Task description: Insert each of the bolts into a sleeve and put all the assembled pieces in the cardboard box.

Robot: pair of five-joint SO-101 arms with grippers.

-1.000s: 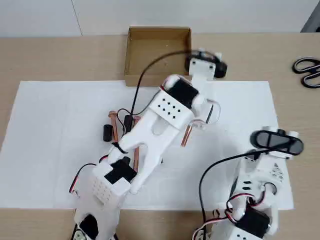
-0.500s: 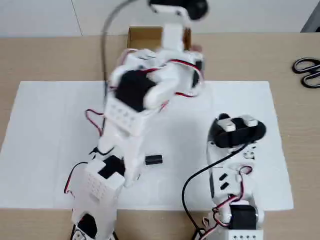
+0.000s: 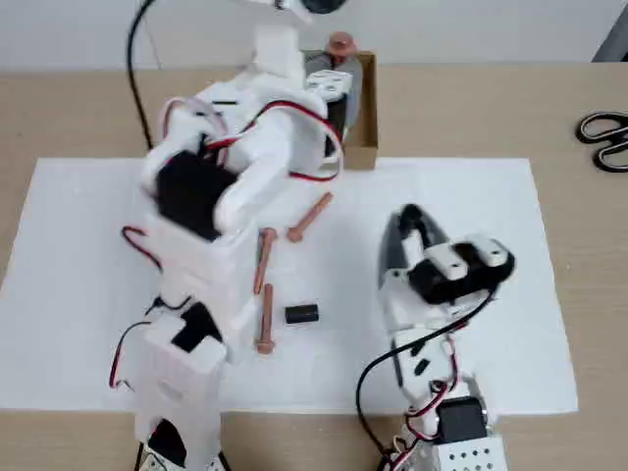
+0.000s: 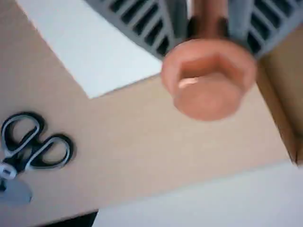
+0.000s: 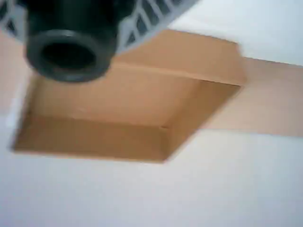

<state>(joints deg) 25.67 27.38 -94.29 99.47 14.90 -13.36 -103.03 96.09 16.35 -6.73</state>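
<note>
My left gripper (image 3: 332,71) hangs over the cardboard box (image 3: 367,108) at the back of the table, shut on a copper bolt (image 3: 340,44) whose hexagonal head (image 4: 208,78) sticks out between the grey fingers (image 4: 142,19). My right gripper (image 3: 405,228) sits over the white paper right of centre, pointing toward the box (image 5: 118,109), shut on a black sleeve (image 5: 70,52). Three loose copper bolts (image 3: 310,217) (image 3: 263,260) (image 3: 265,319) and one black sleeve (image 3: 301,314) lie on the paper between the arms.
A white paper sheet (image 3: 88,255) covers the middle of the wooden table. Black-handled scissors (image 3: 603,137) (image 4: 33,146) lie on the bare wood at the far right. The left arm's body and cables rise over the paper's left half.
The left arm has lifted and swung back over the box with a bolt. The right arm has moved left and forward toward the centre. Loose bolts and a sleeve are uncovered.
</note>
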